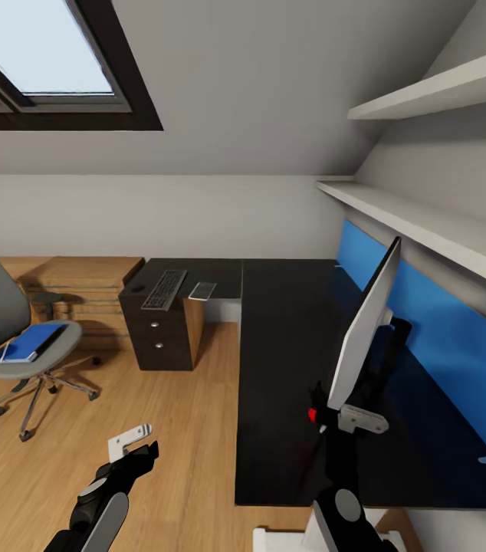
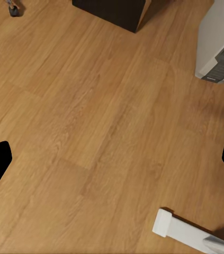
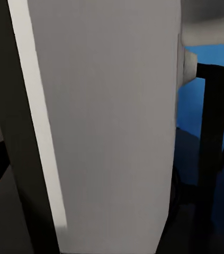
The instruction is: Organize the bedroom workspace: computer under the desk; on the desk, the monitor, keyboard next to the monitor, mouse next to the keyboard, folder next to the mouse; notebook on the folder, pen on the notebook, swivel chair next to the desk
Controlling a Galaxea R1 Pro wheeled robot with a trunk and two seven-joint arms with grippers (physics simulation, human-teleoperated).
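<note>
The right gripper (image 1: 333,405) is open near the monitor's (image 1: 366,322) lower edge, not holding it; the monitor stands upright on the desk (image 1: 281,383) on its own stand. The left gripper (image 1: 132,445) hangs apart above the floor (image 2: 90,116), free.

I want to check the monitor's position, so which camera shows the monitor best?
The head view: the monitor appears whole, upright on the desk before the blue back panel, with the right gripper at its lower edge. The right wrist view gives just a close-up of its white back.
</note>
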